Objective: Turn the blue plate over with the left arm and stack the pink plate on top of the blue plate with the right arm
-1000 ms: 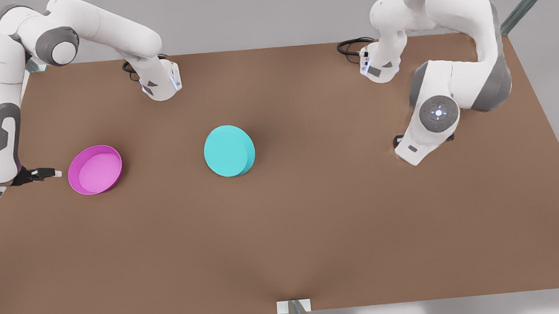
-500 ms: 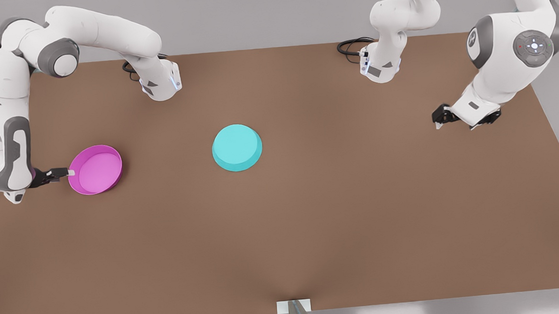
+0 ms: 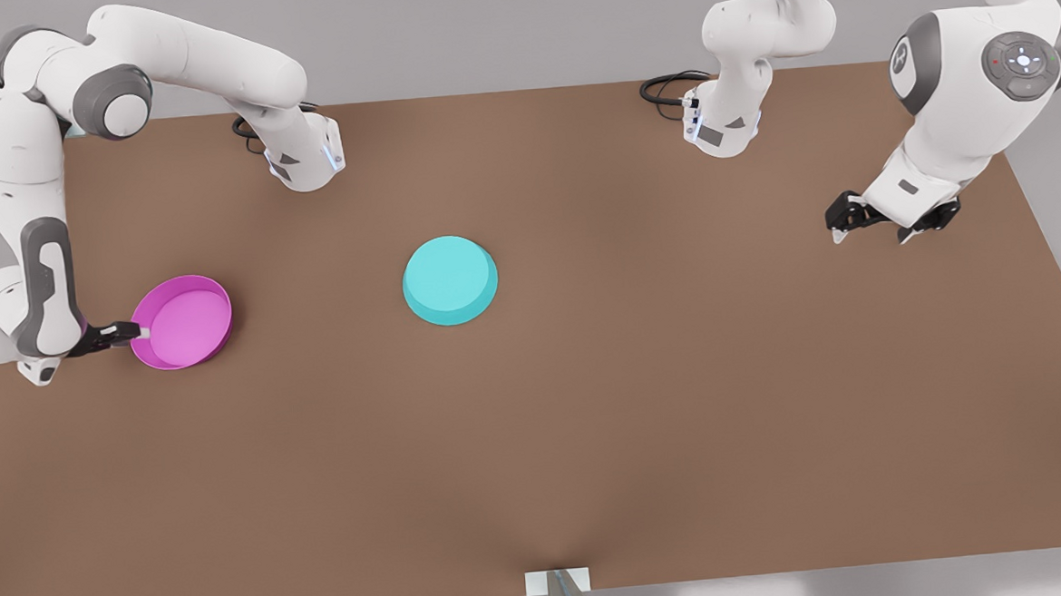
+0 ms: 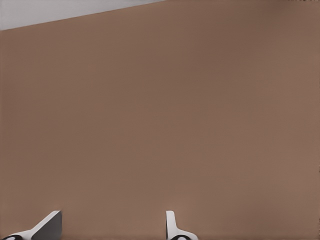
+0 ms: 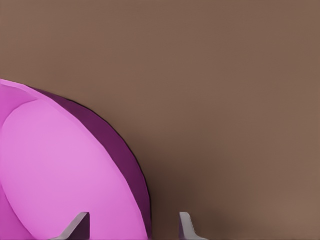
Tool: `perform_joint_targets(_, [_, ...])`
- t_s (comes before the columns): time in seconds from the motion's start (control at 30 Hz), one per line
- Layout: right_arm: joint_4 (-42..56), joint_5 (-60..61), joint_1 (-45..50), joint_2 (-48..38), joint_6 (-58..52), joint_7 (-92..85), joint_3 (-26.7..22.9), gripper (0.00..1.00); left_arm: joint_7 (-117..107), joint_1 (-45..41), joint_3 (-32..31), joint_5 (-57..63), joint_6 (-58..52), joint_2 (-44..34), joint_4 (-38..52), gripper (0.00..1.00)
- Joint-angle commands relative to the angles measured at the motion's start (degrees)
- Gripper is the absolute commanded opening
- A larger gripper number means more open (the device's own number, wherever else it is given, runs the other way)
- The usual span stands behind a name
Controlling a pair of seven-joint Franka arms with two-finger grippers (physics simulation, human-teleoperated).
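Brown table (image 3: 591,422) spans the front view. Left arm (image 3: 964,84) at 2 o'clock, its gripper (image 3: 872,230) w/ fingers apart over bare tabletop, holding nothing. Right arm (image 3: 25,179) at 9–10 o'clock. Blue plate (image 3: 450,279) near centre, flat underside up, rim down. Pink plate (image 3: 181,322) at 9 o'clock, rim up. Right gripper (image 3: 133,332) at pink plate's outer rim, fingers (image 5: 186,227) spread, not clamped.
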Motion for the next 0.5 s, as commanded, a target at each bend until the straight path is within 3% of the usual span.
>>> perform_joint_targets(0.0, [0.0, 0.0, 0.0, 0.0, 0.0, 0.0, 0.1, 0.54, 0.0, -0.1, 0.0, 0.0, 0.0, 0.0, 0.0, 1.00])
perform_joint_targets(0.47, [0.2, 0.0, -0.3, 0.7, 1.1, -0.7, 0.3, 0.46, -1.2, -0.1, 0.5, 0.3, -1.8, 0.7, 0.2, 1.00])
